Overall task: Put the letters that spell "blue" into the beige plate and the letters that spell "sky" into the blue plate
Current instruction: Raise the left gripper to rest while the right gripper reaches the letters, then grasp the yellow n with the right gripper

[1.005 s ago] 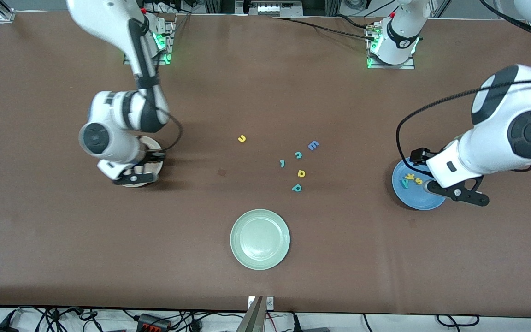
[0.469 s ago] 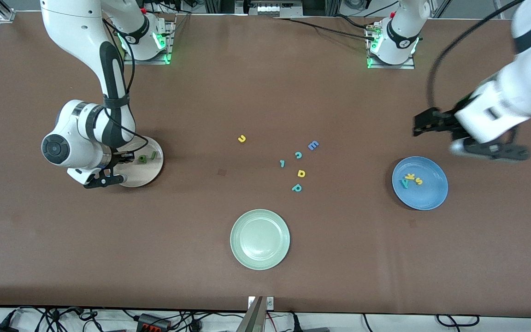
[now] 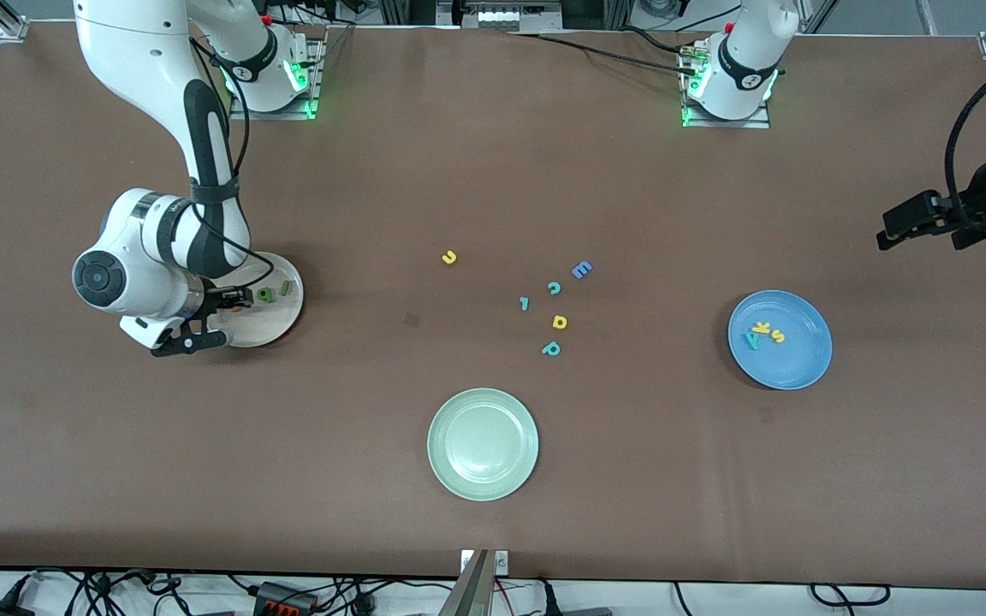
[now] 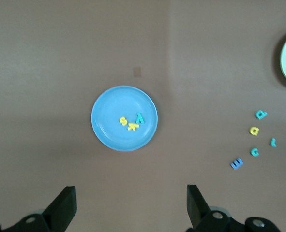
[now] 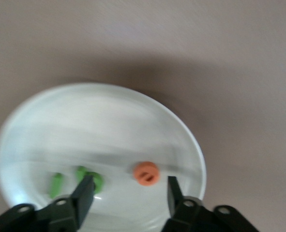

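Observation:
My right gripper (image 3: pixel 193 340) (image 5: pixel 129 193) hangs open just over the beige plate (image 3: pixel 283 315) (image 5: pixel 31 125), holding nothing. The orange-red e (image 5: pixel 146 173) lies in the plate between its fingers, beside the green b (image 3: pixel 264 294) (image 5: pixel 95 182) and the green l (image 3: pixel 285 288) (image 5: pixel 56 185). The yellow u (image 3: pixel 449 257) lies on the table. The blue plate (image 3: pixel 792 368) (image 4: pixel 109 104) holds the yellow s (image 3: pixel 777 336) (image 4: pixel 123 120), yellow k (image 3: pixel 763 328) (image 4: pixel 132 127) and teal y (image 3: pixel 751 340) (image 4: pixel 140 117). My left gripper (image 4: pixel 130 205) is open and empty, high up at the left arm's end of the table.
Mid-table lie a blue E (image 3: pixel 581 269), a teal c (image 3: pixel 554 287), a small teal letter (image 3: pixel 525 303), a yellow d-like letter (image 3: pixel 559 322) and a teal p (image 3: pixel 551 348). A pale green plate (image 3: pixel 483 443) sits nearer the front camera.
The right gripper has opened and the orange-red e now lies in the beige plate. The left arm has drawn up and away from the blue plate toward the table's end.

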`<move>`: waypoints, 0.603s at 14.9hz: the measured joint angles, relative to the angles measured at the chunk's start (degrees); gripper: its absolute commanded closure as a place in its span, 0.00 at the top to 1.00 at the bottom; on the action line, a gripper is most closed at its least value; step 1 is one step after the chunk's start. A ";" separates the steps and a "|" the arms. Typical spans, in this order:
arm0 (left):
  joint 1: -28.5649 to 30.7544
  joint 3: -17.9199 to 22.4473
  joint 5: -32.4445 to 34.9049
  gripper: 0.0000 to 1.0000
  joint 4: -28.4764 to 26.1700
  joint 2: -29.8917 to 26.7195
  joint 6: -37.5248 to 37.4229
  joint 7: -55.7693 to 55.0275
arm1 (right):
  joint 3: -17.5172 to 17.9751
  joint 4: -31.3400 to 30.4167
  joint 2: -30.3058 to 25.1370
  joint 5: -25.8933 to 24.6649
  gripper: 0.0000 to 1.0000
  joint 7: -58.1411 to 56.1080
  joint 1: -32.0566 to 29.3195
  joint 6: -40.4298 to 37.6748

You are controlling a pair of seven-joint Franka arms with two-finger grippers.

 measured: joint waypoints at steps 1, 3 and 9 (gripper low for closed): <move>-0.26 0.08 0.07 1.00 -3.03 -1.31 2.89 0.00 | 0.36 0.55 -0.61 0.90 1.00 0.00 1.24 -0.23; -0.39 -0.04 0.10 1.00 -7.45 -3.94 6.22 0.00 | 0.77 1.47 -1.37 3.36 1.00 0.03 5.34 -0.45; 0.26 -2.56 0.12 1.00 -10.43 -7.31 5.90 -0.06 | 1.73 5.25 -0.61 5.04 1.00 0.63 19.11 0.37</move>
